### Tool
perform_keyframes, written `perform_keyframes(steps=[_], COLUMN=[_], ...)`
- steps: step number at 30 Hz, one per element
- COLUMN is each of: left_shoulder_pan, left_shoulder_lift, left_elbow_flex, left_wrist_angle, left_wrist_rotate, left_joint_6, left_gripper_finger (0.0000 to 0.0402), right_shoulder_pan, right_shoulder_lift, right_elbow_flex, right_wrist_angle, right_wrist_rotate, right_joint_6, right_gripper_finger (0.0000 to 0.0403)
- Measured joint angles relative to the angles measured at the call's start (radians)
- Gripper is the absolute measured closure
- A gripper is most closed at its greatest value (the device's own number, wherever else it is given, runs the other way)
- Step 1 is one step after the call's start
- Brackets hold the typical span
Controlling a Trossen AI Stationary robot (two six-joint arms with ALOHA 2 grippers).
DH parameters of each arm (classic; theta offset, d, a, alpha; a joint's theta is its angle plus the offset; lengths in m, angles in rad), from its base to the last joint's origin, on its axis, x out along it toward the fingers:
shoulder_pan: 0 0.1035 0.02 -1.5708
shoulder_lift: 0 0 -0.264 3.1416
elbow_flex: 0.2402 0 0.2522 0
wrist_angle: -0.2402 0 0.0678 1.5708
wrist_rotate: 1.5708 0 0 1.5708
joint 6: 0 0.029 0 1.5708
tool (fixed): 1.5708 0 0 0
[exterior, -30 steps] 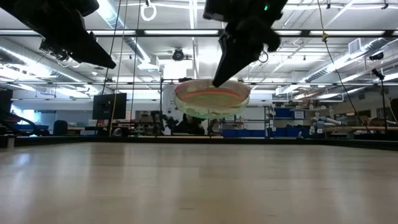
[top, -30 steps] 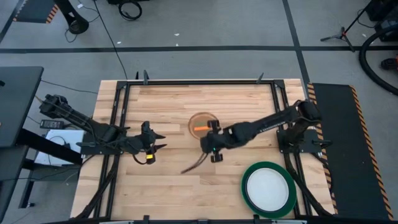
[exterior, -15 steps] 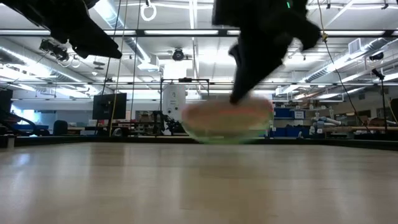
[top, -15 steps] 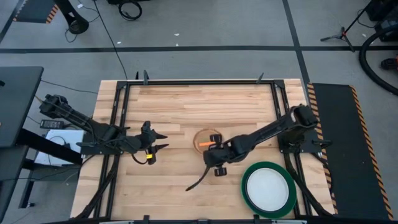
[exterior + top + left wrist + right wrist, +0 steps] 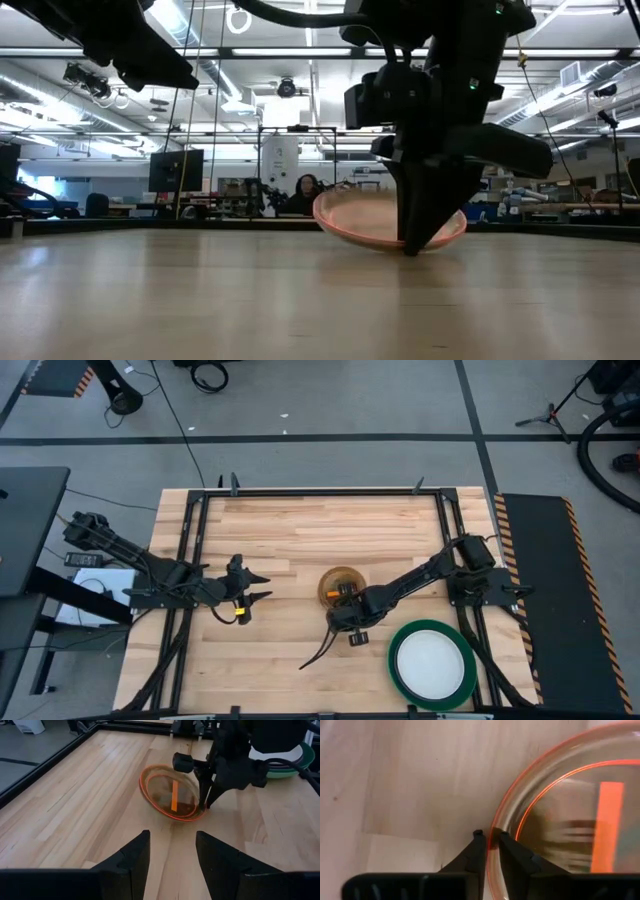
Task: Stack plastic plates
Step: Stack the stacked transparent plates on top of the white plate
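Observation:
A small translucent pink plate (image 5: 340, 584) with an orange strip on it hangs tilted in my right gripper (image 5: 346, 601), just over the middle of the table. It also shows in the low view (image 5: 372, 214) and the left wrist view (image 5: 170, 795). A white plate (image 5: 431, 661) lies inside a large dark green plate (image 5: 396, 647) at the near right corner. My left gripper (image 5: 258, 588) is open and waits left of the centre, with the pink plate ahead of its fingers (image 5: 172, 838). The other plates are in view. My right gripper straddles the pink plate's rim (image 5: 493, 834) on its near side, one finger (image 5: 479, 846) outside the rim and one (image 5: 509, 848) inside. The fingers come from above, pointing down. The plate sits tilted, low over the table; I cannot tell whether its rim touches the wood.
A dark cable (image 5: 318, 650) trails from the right arm over the table toward the near edge. Black frame rails (image 5: 300, 491) run round the wooden top. Bare wood lies between the held plate and the green plate. A person (image 5: 302, 190) shows far behind the table.
My right gripper has carried the pink plate toward the table's near edge and down, from well above the table to just over it. The plate stays tilted in the slightly open fingers.

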Motion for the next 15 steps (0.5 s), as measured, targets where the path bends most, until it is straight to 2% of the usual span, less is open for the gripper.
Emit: perform_keyframes(steps=[6, 15], left_shoulder_pan=[0.000, -0.012], left_shoulder_lift=[0.000, 0.000], left_elbow_flex=[0.000, 0.000], left_wrist_angle=[0.001, 0.001], left_wrist_rotate=[0.000, 0.001], left_joint_6=[-0.001, -0.004], left_gripper_finger=[0.0235, 0.0235], right_shoulder_pan=[-0.013, -0.027], right_shoulder_lift=[-0.019, -0.019], right_elbow_flex=[-0.002, -0.002], right_wrist_angle=[-0.012, -0.049], right_wrist_rotate=[0.003, 0.025], right_joint_6=[0.008, 0.041], right_gripper_finger=[0.0314, 0.0314])
